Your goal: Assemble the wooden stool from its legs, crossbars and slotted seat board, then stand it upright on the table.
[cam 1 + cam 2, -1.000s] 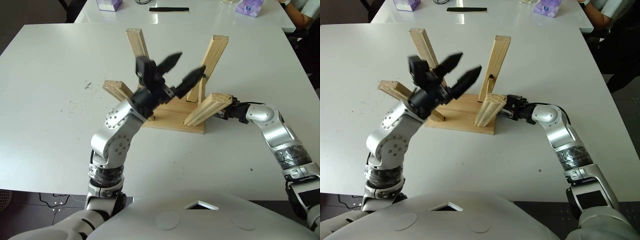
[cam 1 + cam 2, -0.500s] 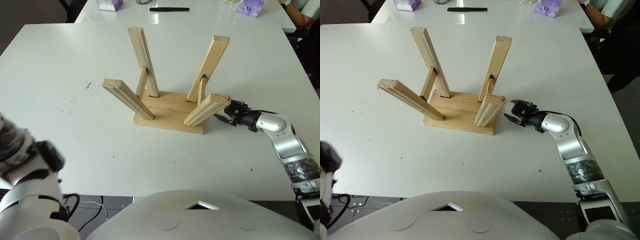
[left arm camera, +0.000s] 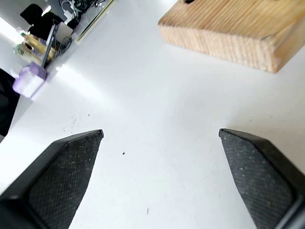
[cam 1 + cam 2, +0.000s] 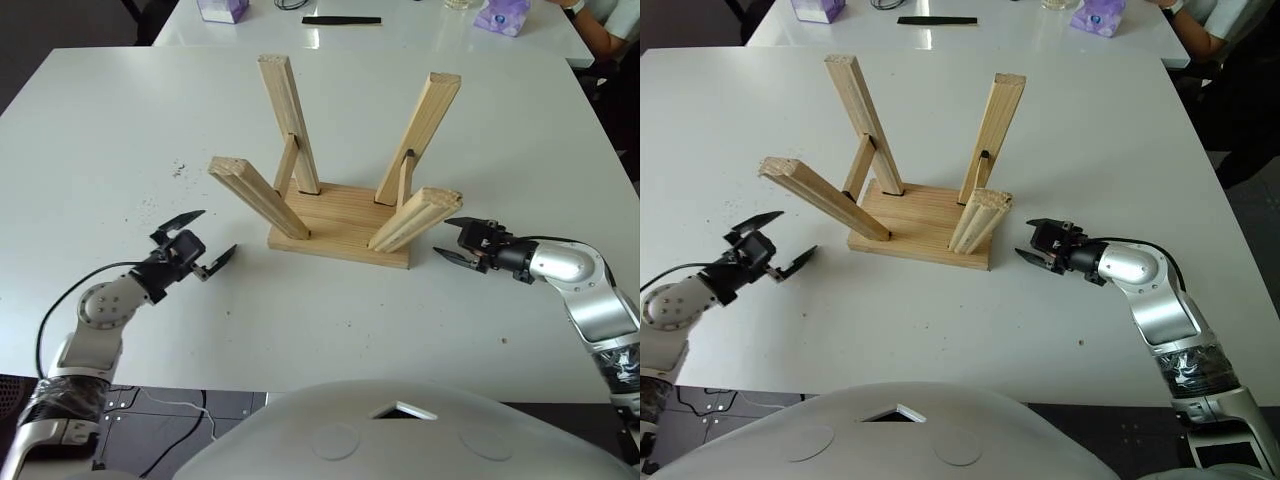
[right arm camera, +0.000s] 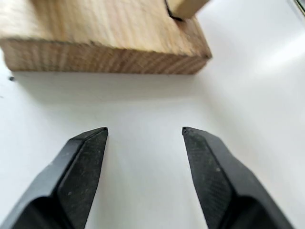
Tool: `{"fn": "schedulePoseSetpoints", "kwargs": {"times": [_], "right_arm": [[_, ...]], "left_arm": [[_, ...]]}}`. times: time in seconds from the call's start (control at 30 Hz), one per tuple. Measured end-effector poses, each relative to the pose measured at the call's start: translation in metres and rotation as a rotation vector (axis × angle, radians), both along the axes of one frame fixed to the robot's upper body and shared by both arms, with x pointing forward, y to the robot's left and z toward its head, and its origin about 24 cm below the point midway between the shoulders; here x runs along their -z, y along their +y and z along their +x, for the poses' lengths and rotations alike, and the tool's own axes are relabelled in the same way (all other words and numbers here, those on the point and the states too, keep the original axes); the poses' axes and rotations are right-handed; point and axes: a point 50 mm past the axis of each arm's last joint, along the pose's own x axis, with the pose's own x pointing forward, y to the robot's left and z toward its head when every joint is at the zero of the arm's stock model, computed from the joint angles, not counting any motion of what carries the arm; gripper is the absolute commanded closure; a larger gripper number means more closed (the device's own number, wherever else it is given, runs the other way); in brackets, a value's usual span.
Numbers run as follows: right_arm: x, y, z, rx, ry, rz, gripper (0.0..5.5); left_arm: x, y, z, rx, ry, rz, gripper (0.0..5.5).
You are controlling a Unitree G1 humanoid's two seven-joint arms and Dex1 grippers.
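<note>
Working from the near edge, you have the left gripper (image 4: 220, 230) and right gripper (image 4: 442, 236) low over the worktop (image 4: 100, 120), fingers (image 3: 62, 167) spread wide, empty. The stool (image 4: 345, 215) sits upturned, legs (image 4: 288, 125) up, at your 12 o'clock; the right gripper is nearer, seat board (image 4: 330, 240) at its 9 o'clock.

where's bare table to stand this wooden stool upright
Widest free patch: the white table nearest the robot, between the left gripper and right gripper, in front of the pale wooden seat board. The strip behind the splayed wooden legs is bare too. Crowded: beside the board, at each gripper.
</note>
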Motion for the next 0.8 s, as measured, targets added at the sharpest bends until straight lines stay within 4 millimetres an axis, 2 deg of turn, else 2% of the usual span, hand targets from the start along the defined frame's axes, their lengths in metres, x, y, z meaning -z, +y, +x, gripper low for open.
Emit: {"fn": "schedulePoseSetpoints", "kwargs": {"times": [0.07,0.13,0.23,0.33,0.53,0.6,0.67,0.8], "right_arm": [[0.0,0.002,0.0,-0.004,0.004,0.0,2.62],[0.001,0.006,-0.001,-0.019,0.01,0.003,2.62],[0.004,0.019,-0.006,-0.066,0.026,0.024,2.62],[0.004,0.021,-0.005,-0.066,0.031,0.023,2.62],[-0.001,0.015,-0.007,-0.008,0.067,0.033,2.62],[-0.002,0.01,-0.01,0.023,0.093,0.052,2.62],[-0.004,0.006,-0.015,0.043,0.132,0.077,2.62],[-0.02,-0.002,-0.02,0.068,0.223,0.182,2.62]], "left_arm": [[0.007,-0.01,0.003,0.017,-0.027,-0.025,0.98],[0.014,-0.028,0.003,0.047,-0.041,-0.089,0.98],[0.018,-0.044,0.003,0.083,-0.046,-0.133,0.98],[0.017,-0.047,0.002,0.079,-0.029,-0.148,0.98],[0.013,-0.052,-0.017,0.023,0.107,-0.287,0.98],[0.002,-0.054,-0.018,-0.003,0.123,-0.364,0.98],[-0.017,-0.059,-0.015,-0.005,0.108,-0.469,0.98],[-0.07,-0.073,-0.013,0.085,0.061,-0.685,0.98]]}}
